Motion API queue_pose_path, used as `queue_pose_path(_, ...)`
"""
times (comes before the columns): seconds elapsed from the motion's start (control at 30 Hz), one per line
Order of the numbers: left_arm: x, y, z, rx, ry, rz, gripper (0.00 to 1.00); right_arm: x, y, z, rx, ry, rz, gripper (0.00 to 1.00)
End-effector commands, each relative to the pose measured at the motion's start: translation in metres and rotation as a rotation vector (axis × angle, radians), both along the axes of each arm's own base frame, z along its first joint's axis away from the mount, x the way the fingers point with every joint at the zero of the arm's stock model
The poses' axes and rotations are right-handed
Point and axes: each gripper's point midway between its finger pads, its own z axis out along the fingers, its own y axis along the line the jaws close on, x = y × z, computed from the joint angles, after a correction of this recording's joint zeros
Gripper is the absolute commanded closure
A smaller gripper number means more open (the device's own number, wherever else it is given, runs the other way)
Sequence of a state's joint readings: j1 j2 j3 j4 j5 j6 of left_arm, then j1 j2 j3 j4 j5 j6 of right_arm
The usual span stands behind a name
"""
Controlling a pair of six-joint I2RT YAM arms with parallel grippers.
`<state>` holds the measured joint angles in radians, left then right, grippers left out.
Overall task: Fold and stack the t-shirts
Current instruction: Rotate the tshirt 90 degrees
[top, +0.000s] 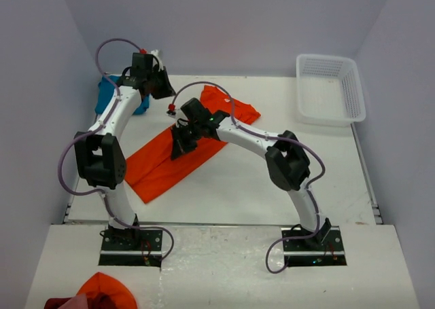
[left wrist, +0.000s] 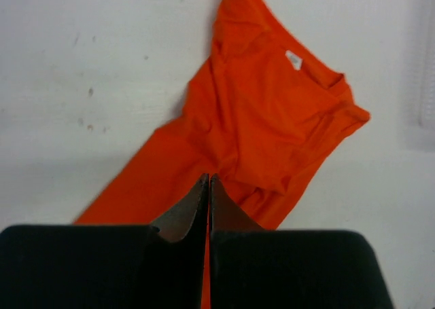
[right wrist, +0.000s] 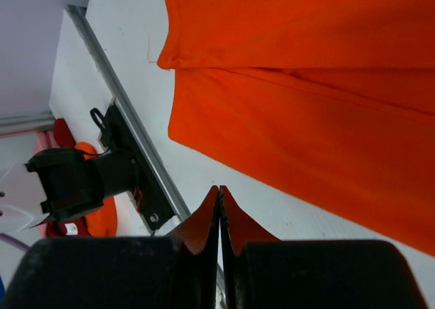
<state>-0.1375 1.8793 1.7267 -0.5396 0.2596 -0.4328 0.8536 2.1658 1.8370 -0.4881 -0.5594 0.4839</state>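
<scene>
The orange shirt (top: 163,163) lies mid-worktop (top: 238,187) as a long narrow band. It runs on a slant from near left to far right, with layers overlapping along its length. Its neck end is at the far right, somewhat rumpled, and the small white label (left wrist: 293,59) shows inside the collar. The hem end points toward the left arm's base.

The teal shirt (top: 105,95) sits bunched at the far left edge, well apart from the orange one and partly hidden behind the left arm.

The left tool (left wrist: 208,180) has its fingers pressed flat together with nothing between them. In its own view it points down at the middle of the orange shirt. It does not touch the cloth.

The right tool (right wrist: 219,190) is likewise pinched to nothing and holds no cloth. From above it hangs over the middle of the orange shirt. In its own view the tips sit over bare worktop just beside the shirt's edge.

A white basket (top: 325,58) stands at the far right corner. An orange cloth (top: 109,290) lies off the worktop at the near left.
</scene>
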Motion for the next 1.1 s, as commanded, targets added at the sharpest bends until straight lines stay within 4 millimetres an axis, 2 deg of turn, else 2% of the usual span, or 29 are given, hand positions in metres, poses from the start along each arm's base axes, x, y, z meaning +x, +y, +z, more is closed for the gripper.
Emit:
queue_pose_path(0.0,-0.021,0.029,-0.01,0.109,0.062,0.112,1.0,-0.032,0.018,-0.007,0.003,0.075,0.123,1.0)
queue_pose_path(0.03,-0.027,0.029,-0.008,0.109,0.06,0.108,1.0,-0.034,0.021,-0.017,-0.007,0.097,0.127,1.0)
queue_pose_path(0.17,-0.042,0.034,-0.011,0.116,0.068,0.129,1.0,-0.044,0.035,-0.024,0.014,0.131,0.169,1.0)
queue_pose_path(0.2,-0.042,0.034,-0.008,0.114,0.059,0.13,1.0,-0.046,0.036,-0.028,0.006,0.135,0.175,1.0)
queue_pose_path(0.47,-0.057,0.032,-0.025,0.105,0.1,0.104,1.0,-0.056,0.041,-0.064,-0.045,0.173,0.201,1.0)
queue_pose_path(0.7,-0.064,0.034,-0.026,0.119,0.097,0.106,1.0,-0.045,0.046,-0.086,-0.085,0.148,0.185,1.0)
queue_pose_path(0.77,-0.064,0.035,-0.024,0.118,0.095,0.104,1.0,-0.04,0.052,-0.083,-0.076,0.135,0.185,1.0)
queue_pose_path(0.8,-0.064,0.034,-0.023,0.117,0.094,0.103,1.0,-0.039,0.052,-0.094,-0.095,0.142,0.184,1.0)
queue_pose_path(0.83,-0.065,0.034,-0.022,0.115,0.091,0.102,1.0,-0.035,0.054,-0.094,-0.094,0.129,0.178,1.0)
queue_pose_path(1.0,-0.068,0.031,-0.02,0.104,0.083,0.08,1.0,-0.032,0.053,-0.118,-0.126,0.131,0.168,1.0)
queue_pose_path(1.07,-0.069,0.032,-0.023,0.111,0.089,0.082,1.0,-0.031,0.045,-0.131,-0.181,0.135,0.139,1.0)
